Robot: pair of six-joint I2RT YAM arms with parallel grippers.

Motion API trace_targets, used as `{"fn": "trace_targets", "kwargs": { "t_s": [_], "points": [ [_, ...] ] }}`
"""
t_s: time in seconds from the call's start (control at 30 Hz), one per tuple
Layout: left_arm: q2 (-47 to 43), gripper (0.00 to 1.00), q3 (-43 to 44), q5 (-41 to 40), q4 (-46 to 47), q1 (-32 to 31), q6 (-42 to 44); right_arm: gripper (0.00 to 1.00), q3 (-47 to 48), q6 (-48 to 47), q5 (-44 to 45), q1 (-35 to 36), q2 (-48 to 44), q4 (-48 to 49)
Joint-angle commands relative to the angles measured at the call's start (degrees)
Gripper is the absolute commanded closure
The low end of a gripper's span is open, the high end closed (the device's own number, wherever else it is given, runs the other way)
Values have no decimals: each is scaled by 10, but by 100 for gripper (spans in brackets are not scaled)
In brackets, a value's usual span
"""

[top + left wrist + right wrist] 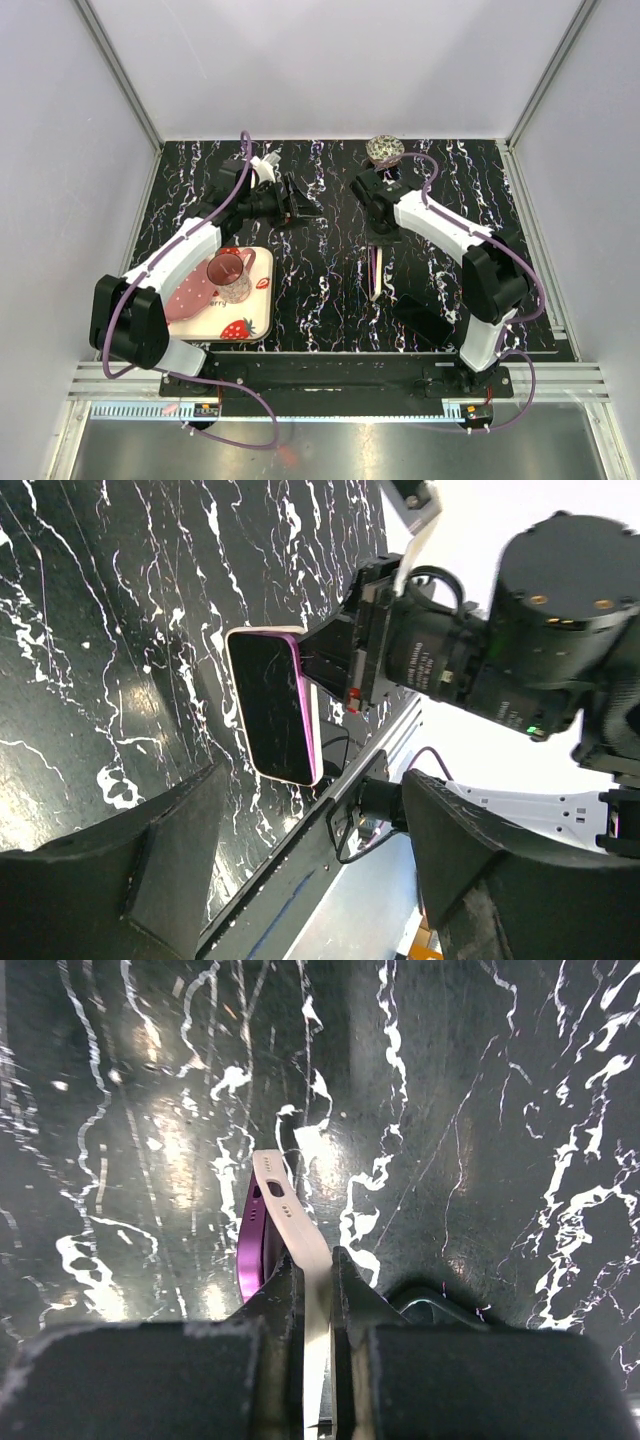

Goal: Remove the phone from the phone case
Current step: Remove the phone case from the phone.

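My right gripper (378, 238) is shut on the edge of a pale phone case (290, 1222) and holds it upright on its edge over the black marble table. A purple phone (248, 1252) with a dark screen (270, 705) sits in the case. Its purple edge bulges away from the case beside my right fingers (270, 1305). In the top view the case and phone (375, 272) hang below that gripper. My left gripper (308, 208) is open and empty, to the left of the phone, apart from it, facing the screen. Its fingers (170, 850) show wide apart.
A cream strawberry tray (250, 322) with a glass cup (228, 277) lies at the front left. A round patterned object (385, 150) sits at the back. A dark flat object (420, 316) lies near the right arm's base. White walls enclose the table.
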Motion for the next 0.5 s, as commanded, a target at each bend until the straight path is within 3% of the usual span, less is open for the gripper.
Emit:
{"fn": "trace_targets", "kwargs": {
  "t_s": [0.0, 0.33, 0.47],
  "points": [
    [-5, 27, -2, 14, 24, 3, -17, 96, -43, 20, 6, 3, -5, 50],
    [7, 28, -17, 11, 26, 2, -20, 79, -126, 45, -34, 10, 20, 109],
    [8, 28, -23, 9, 26, 1, -22, 78, -148, 51, -46, 11, 21, 121]
  ]
}}
